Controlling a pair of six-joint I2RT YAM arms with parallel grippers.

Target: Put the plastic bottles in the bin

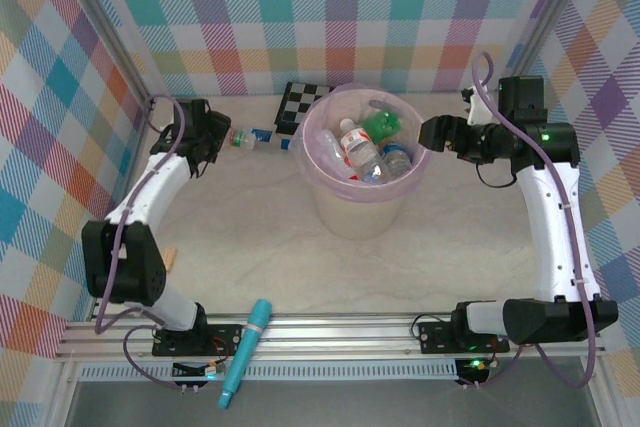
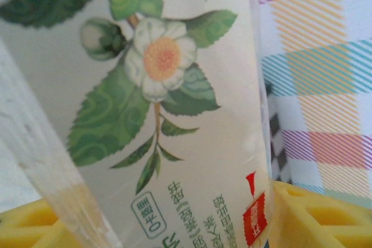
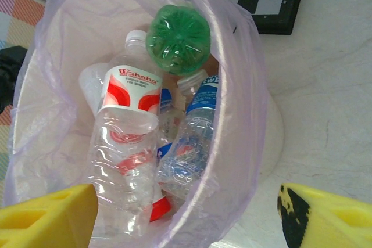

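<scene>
A plastic bottle (image 2: 174,114) with a cream label showing green leaves and a white flower sits very close between the yellow fingers of my left gripper (image 2: 174,227), which is closing on its body. In the top view this gripper (image 1: 218,137) is raised at the back left, and a bottle (image 1: 250,136) lies at its tip. The bin (image 1: 350,209) stands mid-table and holds several bottles. Among them are a green one (image 3: 177,39), a red-and-white labelled one (image 3: 131,94) and a blue-labelled one (image 3: 200,105). My right gripper (image 1: 428,134) hovers open and empty over the bin's right rim (image 3: 251,85).
A black-and-white checkerboard (image 1: 300,105) lies behind the bin, between it and the left gripper. A teal pen-like tube (image 1: 248,347) rests across the front rail. Plaid walls close in the left, back and right sides. Bare table stretches in front of the bin.
</scene>
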